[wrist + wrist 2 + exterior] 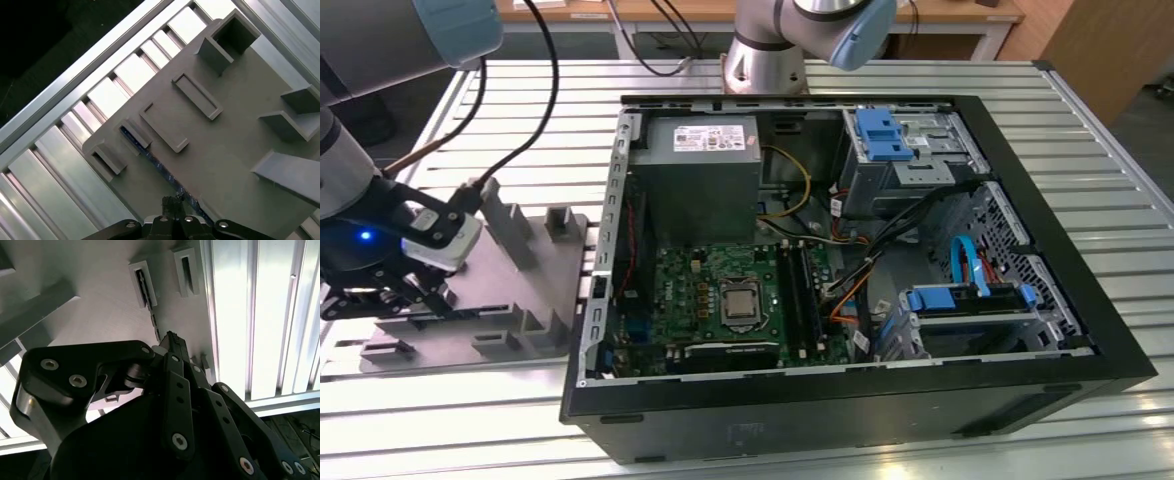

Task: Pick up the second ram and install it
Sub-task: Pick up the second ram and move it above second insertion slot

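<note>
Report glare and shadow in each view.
Exterior view: even light, sheen on the silver slatted table. Second wrist view: its slats glare white beside the grey moulded holder plate. First wrist view: the plate's ribs cast soft shadows.

Slatted silver aluminium tabletop (1081, 140), pale wooden desk behind it (947, 22), brown wooden panel at the exterior view's right (1114, 50)
</note>
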Controlling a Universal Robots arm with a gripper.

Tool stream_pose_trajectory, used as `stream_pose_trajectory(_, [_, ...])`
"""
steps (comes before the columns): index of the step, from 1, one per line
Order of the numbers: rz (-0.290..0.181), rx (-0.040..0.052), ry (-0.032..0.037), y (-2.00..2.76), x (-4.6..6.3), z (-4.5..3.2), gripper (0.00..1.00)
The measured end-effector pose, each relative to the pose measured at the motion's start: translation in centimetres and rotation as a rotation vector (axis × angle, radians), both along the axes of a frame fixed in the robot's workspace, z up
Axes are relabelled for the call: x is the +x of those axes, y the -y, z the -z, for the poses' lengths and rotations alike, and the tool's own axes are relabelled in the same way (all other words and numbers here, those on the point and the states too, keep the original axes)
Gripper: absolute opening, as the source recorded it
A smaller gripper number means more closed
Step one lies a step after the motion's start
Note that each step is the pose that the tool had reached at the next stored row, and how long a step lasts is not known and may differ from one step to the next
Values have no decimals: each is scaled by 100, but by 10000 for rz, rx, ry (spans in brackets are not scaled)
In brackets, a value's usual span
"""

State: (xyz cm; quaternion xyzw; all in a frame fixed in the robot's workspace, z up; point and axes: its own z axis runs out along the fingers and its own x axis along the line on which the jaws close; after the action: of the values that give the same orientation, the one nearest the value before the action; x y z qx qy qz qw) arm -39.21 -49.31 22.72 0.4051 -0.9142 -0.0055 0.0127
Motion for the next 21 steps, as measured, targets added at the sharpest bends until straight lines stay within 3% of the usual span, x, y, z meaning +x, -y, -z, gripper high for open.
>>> stream_pose_trajectory(14, [-1018, 0, 0, 0, 0, 0, 10])
stream_pose_trajectory(16, [-1512, 0, 0, 0, 0, 0, 10])
stream_pose_trajectory(21, [-1878, 0, 0, 0, 0, 0, 10])
